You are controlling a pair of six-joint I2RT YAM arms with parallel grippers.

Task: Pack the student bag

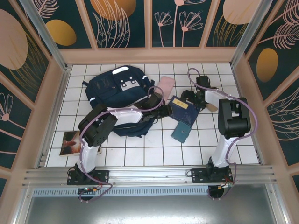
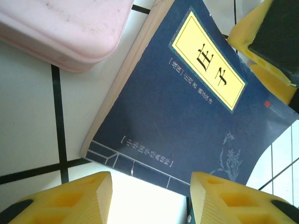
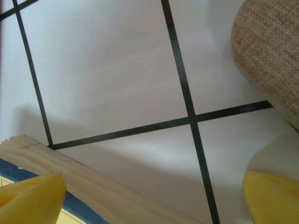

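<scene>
student bag (image 1: pixel 117 91): biggest item; lies flat at 10 o'clock on the tabletop (image 1: pixel 154 154), buckle patches up; left arm (image 1: pixel 126 114) crosses its 5 o'clock corner
bag handling: my read is soft and floppy, light while unfilled; it will sag and fold rather than slide as one piece; fabric looks grippy, not fragile
bag hold: likely the top rim or carry loop at its 12 o'clock end, or a strap; pinch a fold of cloth, not a flat panel; can't tell if the mouth is unzipped
navy book (image 2: pixel 187 116): at 3 o'clock from tabletop centre, yellow title label up; soft-covered, one side bending up off the tile, so take it by an edge
teal book (image 1: pixel 181 132): at 4 o'clock, just beside the navy book
picture book (image 1: pixel 71 142): at 8 o'clock, near the left wall
pink case (image 2: pixel 65 28): at 1 o'clock, between bag and navy book, just beside both
tan pouch (image 3: pixel 271 56): woven, just beside the right gripper
left gripper (image 2: pixel 149 200): jaws partly apart, gripping nothing; over the navy book's edge
right gripper (image 3: pixel 152 198): jaws spread wide, empty; one finger over the book's page edge
edges: walls (image 1: pixel 56 93) close at 9, 12 and 3 o'clock
room: bare tile from 5 to 7 o'clock; the middle is crowded
</scene>
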